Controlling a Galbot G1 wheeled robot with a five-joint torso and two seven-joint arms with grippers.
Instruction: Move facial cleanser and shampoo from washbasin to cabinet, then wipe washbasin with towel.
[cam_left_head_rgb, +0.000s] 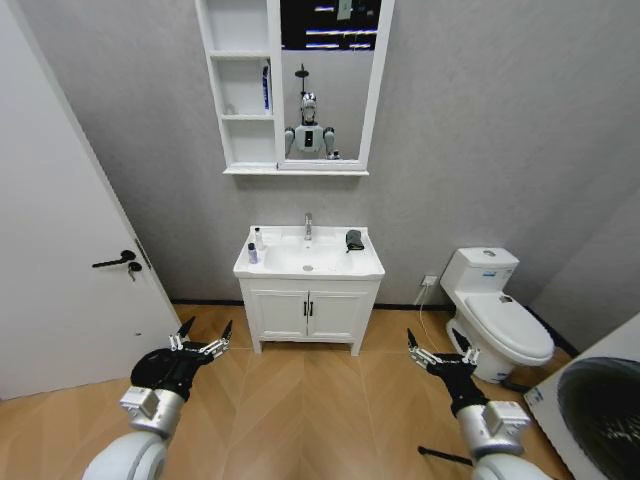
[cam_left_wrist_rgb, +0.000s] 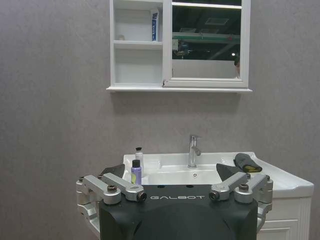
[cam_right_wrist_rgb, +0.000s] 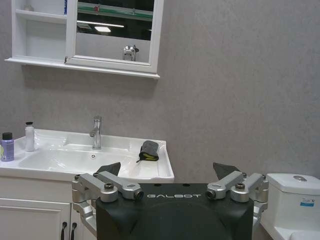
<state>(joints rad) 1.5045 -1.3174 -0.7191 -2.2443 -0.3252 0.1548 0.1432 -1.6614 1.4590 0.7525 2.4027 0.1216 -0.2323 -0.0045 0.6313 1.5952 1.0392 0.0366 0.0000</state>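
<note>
The white washbasin stands against the far wall on a low vanity. On its left rim stand a white bottle with a dark cap and a smaller purple bottle; I cannot tell which is the cleanser and which the shampoo. The dark towel lies bunched on the right rim. The cabinet hangs above, beside a mirror. My left gripper and right gripper are open, low and well short of the basin.
A blue tube stands on the cabinet's middle shelf. A white door is at the left, a toilet at the right and a washing machine at the lower right. Wooden floor lies between me and the vanity.
</note>
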